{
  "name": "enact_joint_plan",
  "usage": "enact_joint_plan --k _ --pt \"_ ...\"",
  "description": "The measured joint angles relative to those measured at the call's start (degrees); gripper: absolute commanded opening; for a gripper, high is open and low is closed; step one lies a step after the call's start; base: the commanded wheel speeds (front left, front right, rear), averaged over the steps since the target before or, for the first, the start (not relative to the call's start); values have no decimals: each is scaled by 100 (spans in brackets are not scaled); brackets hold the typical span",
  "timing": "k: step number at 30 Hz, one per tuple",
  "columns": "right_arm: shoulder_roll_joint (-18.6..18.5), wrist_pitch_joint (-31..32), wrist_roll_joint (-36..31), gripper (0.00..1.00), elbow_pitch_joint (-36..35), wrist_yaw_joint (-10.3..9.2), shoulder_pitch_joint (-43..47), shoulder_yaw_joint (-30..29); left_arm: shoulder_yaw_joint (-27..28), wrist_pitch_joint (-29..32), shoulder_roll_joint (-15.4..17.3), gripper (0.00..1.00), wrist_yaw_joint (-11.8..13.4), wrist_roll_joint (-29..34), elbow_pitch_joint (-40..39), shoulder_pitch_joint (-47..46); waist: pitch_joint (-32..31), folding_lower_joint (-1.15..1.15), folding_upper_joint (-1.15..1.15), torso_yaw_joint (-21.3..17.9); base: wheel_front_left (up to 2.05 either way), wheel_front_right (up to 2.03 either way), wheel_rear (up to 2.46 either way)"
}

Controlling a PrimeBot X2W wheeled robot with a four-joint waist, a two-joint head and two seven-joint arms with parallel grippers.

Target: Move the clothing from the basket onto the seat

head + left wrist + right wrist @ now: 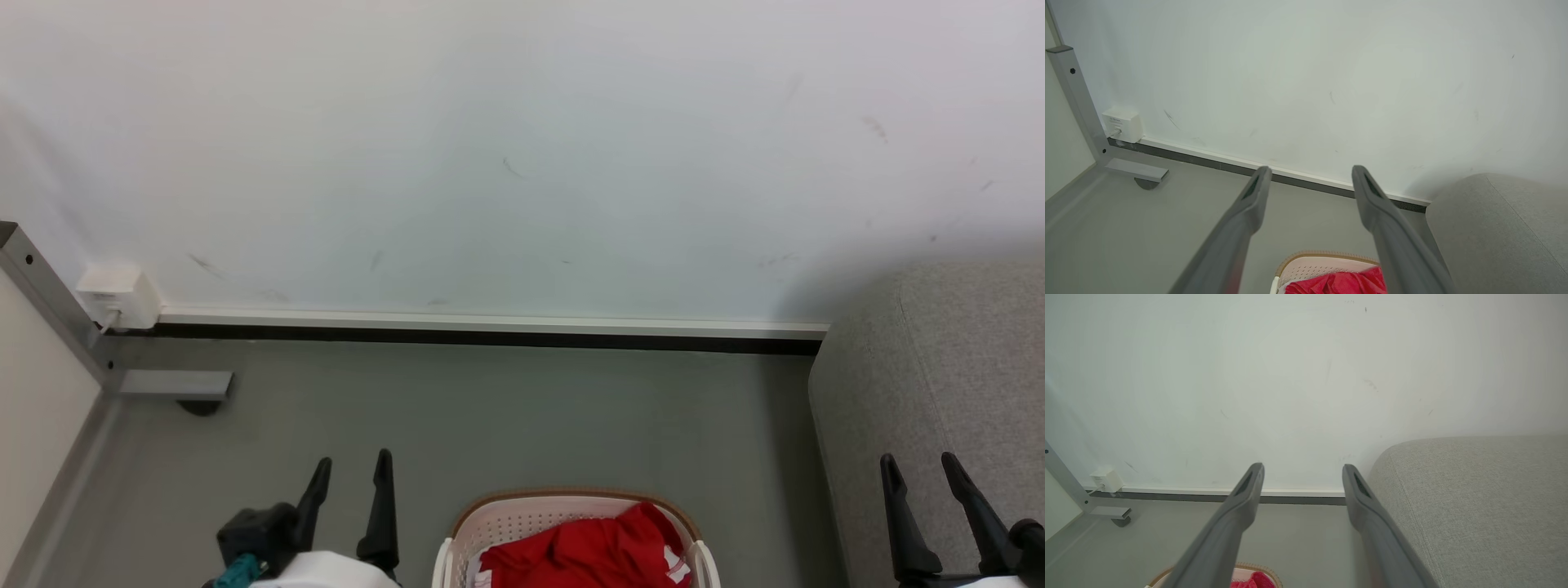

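Item 1. Soft bright red fabric clothing with white trim bands [588, 551]: crumpled, heaped in the basket, filling its right half. It lies between the two grippers, nearer the robot than either set of fingertips. The head view gives the white trim. The left wrist view gives a knobbly red fold low between the fingers, against the right one. In the right wrist view a red scrap sits under the left finger.

Item 2. Oval white plastic laundry basket with perforated wall, woven brown rim and white side handles [506, 523]: standing on the floor just left of the seat. The head view gives both handles; the wrist views give the rim's far arc.

Item 3. Large light grey woven-fabric seat, rounded corner, one seam line [939, 367]: behind and under the right jaws. The right wrist view shows its coarse weave.

Item 4. Left gripper [353, 459]: long dark tapered fingers, jaws spread, nothing between them.

Item 5. Right gripper [918, 459]: same build, jaws spread and empty, over the seat's left edge.

Item 6. Smooth grey floor [490, 408], scuffed white wall [522, 122], white skirting strip [490, 320]: beyond both jaws.

Item 7. White boxy wall socket [118, 296] and grey metal frame leg [49, 294]: far left of the left jaws.
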Motion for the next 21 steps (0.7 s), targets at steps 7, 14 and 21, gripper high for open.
enact_joint_plan --k 7,14,21 --pt "16 -98 -257 100 -3 0 31 -73 -65 -96 25 100 57 347 15 -2 -7 0 0 17 0 0 0" --pt "71 -182 -442 100 49 0 110 -177 -76 -182 33 100 110 676 42 1 -9 0 0 20 0 0 0" --pt "89 -248 -576 100 83 0 165 -250 -52 -246 32 100 137 931 76 14 -3 0 0 19 0 0 0"
